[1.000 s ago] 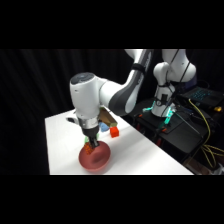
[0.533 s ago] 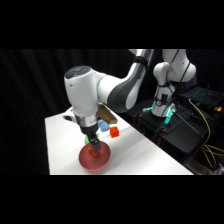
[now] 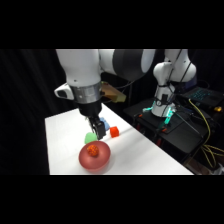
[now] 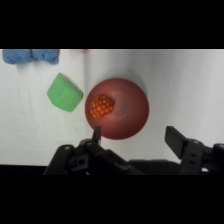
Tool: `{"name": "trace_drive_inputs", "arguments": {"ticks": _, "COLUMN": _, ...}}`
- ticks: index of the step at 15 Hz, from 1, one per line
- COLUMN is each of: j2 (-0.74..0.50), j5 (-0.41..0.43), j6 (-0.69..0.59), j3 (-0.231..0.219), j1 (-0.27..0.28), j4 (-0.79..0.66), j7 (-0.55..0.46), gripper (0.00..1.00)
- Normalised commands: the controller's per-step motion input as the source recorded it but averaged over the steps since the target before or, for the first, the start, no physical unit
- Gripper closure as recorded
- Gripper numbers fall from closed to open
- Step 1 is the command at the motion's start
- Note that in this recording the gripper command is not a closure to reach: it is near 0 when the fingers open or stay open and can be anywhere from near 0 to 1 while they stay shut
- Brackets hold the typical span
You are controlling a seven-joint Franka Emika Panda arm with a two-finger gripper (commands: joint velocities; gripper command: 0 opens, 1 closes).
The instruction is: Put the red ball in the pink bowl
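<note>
now the red ball (image 4: 101,106) lies inside the pink bowl (image 4: 131,116), toward the side nearest the green block (image 4: 64,92). the gripper (image 4: 135,138) hangs above the bowl with its fingers spread wide and empty. a blue cloth (image 4: 31,55) sits well apart on the white table (image 4: 190,85).

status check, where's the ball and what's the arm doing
End effector open, empty, above bowl. Red ball inside pink bowl. Green block beside bowl, not in the way.
</note>
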Motion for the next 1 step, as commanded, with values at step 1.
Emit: {"name": "trace_drive_inputs", "arguments": {"ticks": 1, "j2": -0.26, "j5": 0.1, "j6": -0.32, "j3": 0.033, "j1": -0.01, "j4": 0.05, "j7": -0.04, "gripper": 0.0}}
